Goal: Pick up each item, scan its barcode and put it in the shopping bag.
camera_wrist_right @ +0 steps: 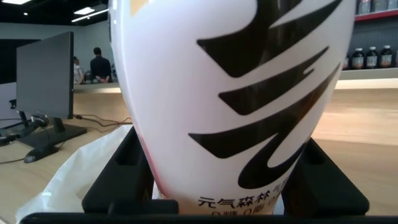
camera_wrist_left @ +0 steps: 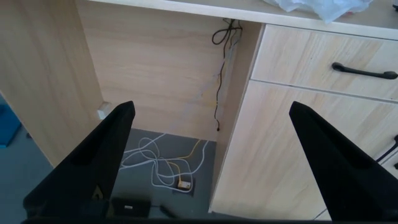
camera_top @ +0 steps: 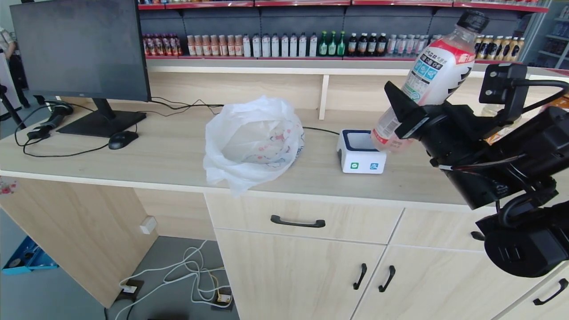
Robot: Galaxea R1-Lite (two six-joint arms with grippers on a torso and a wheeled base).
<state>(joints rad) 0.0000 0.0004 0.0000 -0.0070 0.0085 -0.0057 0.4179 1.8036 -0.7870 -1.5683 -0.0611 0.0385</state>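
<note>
The right claw (camera_top: pixel 402 122) is gripping a drink bottle (camera_top: pixel 438 66) around its lower body and holding it tilted, with the cap leaning up and away. The bottle's base is hanging at the right edge of the small scanner box (camera_top: pixel 361 156); I cannot tell whether the two are touching. The scanner is sitting near the front edge of the worktop (camera_top: pixel 169 151). To its left, with a strip of bare surface between, the shopping bag (camera_top: pixel 253 138) is standing with its mouth gaping, and one fold is drooping over the front edge. A monitor (camera_top: pixel 82 49) and mouse (camera_top: pixel 122 139) are sitting close together at the left end. The left claw (camera_wrist_left: pixel 210 106) is hanging spread wide, gripping nothing, below the worktop before the cabinet fronts (camera_wrist_left: pixel 311 143). The bottle is hiding the right claw's far finger, the arm is covering the worktop's right end, and the crumpled plastic is making the bag's inside hard to read.
</note>
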